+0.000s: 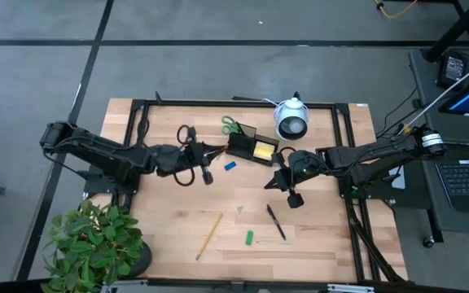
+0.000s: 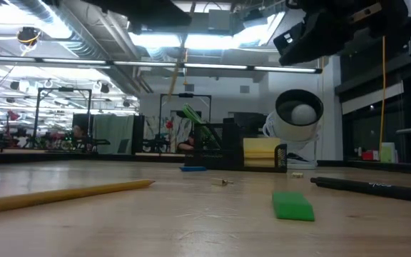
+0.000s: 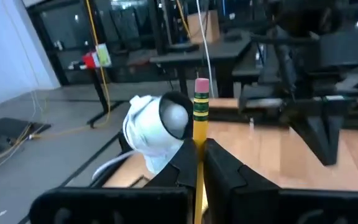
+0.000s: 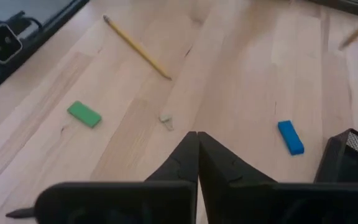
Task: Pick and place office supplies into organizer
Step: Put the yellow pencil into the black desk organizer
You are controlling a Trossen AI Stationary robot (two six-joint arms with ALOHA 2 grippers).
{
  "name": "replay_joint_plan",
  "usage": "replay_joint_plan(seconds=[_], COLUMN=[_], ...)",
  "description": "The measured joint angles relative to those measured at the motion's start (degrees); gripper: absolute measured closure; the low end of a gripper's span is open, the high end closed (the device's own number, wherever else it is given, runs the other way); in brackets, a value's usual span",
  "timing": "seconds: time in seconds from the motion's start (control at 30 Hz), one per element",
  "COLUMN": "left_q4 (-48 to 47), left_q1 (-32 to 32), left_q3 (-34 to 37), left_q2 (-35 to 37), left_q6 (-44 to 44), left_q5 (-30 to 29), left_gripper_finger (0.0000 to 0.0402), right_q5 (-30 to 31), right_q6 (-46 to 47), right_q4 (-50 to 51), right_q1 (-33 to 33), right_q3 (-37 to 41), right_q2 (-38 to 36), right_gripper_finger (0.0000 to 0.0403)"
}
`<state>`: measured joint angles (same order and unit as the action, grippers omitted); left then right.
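The black organizer (image 1: 243,145) (image 2: 223,148) sits at the table's far middle. A yellow sticky-note pad (image 1: 263,150) (image 2: 261,151) and green-handled scissors (image 1: 233,126) (image 2: 197,120) stand in it. My left gripper (image 1: 208,156) (image 3: 199,149) hovers just left of it, shut on a wooden pencil (image 3: 199,106). My right gripper (image 1: 287,185) (image 4: 197,146) hangs shut and empty right of the organizer. On the table lie a second pencil (image 1: 209,235) (image 4: 137,46), a black pen (image 1: 276,221) (image 2: 373,188), a green piece (image 1: 249,238) (image 4: 84,114) and a blue piece (image 1: 230,165) (image 4: 290,137). My left gripper pinches the pencil's shaft (image 3: 199,135) between its two fingers, a little below the green ferrule. The pink eraser end (image 3: 202,84) sticks out past the fingertips. The pencil is lifted clear of the table; its other end hangs below the gripper.
A white round lens-faced device (image 1: 291,120) (image 3: 157,127) stands right behind the organizer. A potted plant (image 1: 96,244) sits at the near left corner. A black frame (image 1: 344,163) runs along the table's sides. Bare wood lies between the loose items in the near half.
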<state>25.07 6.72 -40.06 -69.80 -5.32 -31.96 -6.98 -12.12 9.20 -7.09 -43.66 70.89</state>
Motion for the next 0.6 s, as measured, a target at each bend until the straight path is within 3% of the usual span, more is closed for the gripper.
replay_joint_plan(seconds=[0.23,0.37,0.6], left_q4=[8.8,12.7,23.1], left_q1=[-7.0,-10.0,-14.8], left_q3=[2.1,2.1,2.0], left_q2=[-0.7,-3.0,-9.4], left_q6=[-1.5,-3.2,-7.0], left_q5=[9.7,14.3,20.3], left_gripper_finger=[0.0397,0.0397,0.0397], right_q5=[0.1,5.8,7.5], right_q6=[4.1,7.7,14.0], right_q4=[-2.5,-1.6,-7.8], right_q1=[0.0,0.0,0.0], right_q3=[0.0,0.0,5.2], right_q2=[0.0,0.0,0.0], right_gripper_finger=[0.0397,0.0398,0.0399])
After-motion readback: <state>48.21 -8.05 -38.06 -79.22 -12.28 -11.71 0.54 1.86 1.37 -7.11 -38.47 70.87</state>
